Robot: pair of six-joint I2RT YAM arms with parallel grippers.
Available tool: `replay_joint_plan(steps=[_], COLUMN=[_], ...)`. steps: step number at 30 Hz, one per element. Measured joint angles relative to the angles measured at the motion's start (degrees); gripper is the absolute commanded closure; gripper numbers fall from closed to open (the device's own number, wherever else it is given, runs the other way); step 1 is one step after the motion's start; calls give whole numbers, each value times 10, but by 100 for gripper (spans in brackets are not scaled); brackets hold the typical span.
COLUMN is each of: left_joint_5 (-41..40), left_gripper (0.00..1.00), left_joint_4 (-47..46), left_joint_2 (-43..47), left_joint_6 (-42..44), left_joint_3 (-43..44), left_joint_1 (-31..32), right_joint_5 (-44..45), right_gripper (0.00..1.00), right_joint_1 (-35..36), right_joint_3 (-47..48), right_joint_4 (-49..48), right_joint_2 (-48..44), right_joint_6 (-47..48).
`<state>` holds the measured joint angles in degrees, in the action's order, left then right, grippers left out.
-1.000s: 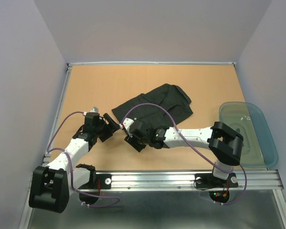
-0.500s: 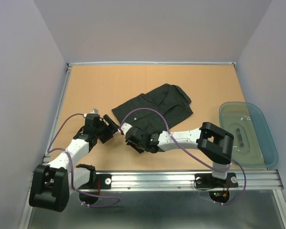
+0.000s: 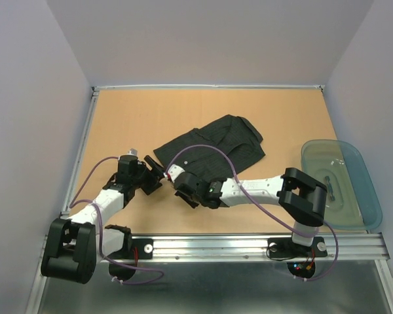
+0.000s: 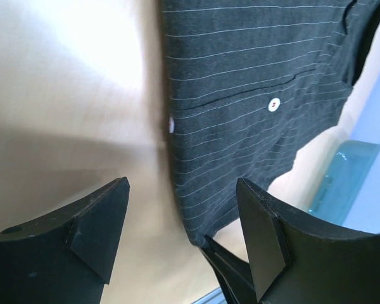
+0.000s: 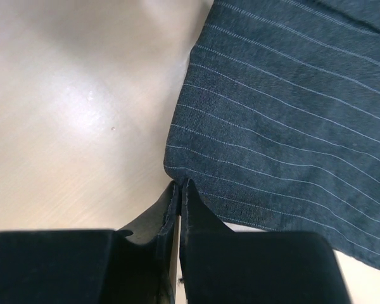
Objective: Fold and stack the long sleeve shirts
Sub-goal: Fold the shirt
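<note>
Well to the left of the tray (image 3: 363, 219), on the table (image 3: 131, 118): one long sleeve shirt (image 3: 229, 134), black with pale pinstripes, spread loosely and not yet folded (no second shirt in view, so nothing to stack on so far).

Most likely to go wrong on the lift. Taken, if at all, only at the very corner of the hem, on the side of the cloth farthest from the tray, so may slip out under the first tension: thin cloth, tiny bite. Could equally come up as a single layer, leaving the rest dragging and bunching on the table instead of folding over cleanly. Risks a knock too, with both grippers crowded at that same far corner, almost touching in the overhead view. Worth watching the purple cable (image 3: 206, 148) arcing across the cloth as well; might snag or drag a fold.

Right gripper (image 5: 179, 185): closed tight, right at the hem corner. Cannot tell from the wrist view whether clamping cloth or merely touching it. Left gripper (image 4: 180, 187): spread wide, holding nothing, hovering low at the edge farthest from the tray, framing hem and table between its fingers.
</note>
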<state>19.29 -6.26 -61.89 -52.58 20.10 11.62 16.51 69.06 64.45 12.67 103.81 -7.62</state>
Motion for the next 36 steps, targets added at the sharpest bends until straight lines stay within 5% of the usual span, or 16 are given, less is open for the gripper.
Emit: replay_joint_plan(steps=[36], left_joint_5=[43], left_gripper=[23], left_joint_4=[-278], left_joint_2=[-199], left_joint_6=[-92], left_joint_3=[-2], left_joint_1=[34], right_joint_5=[-22], right_gripper=[100], right_joint_1=[0], right_joint_3=[4], right_joint_4=[-3], right_joint_2=[-48], right_joint_6=[-45])
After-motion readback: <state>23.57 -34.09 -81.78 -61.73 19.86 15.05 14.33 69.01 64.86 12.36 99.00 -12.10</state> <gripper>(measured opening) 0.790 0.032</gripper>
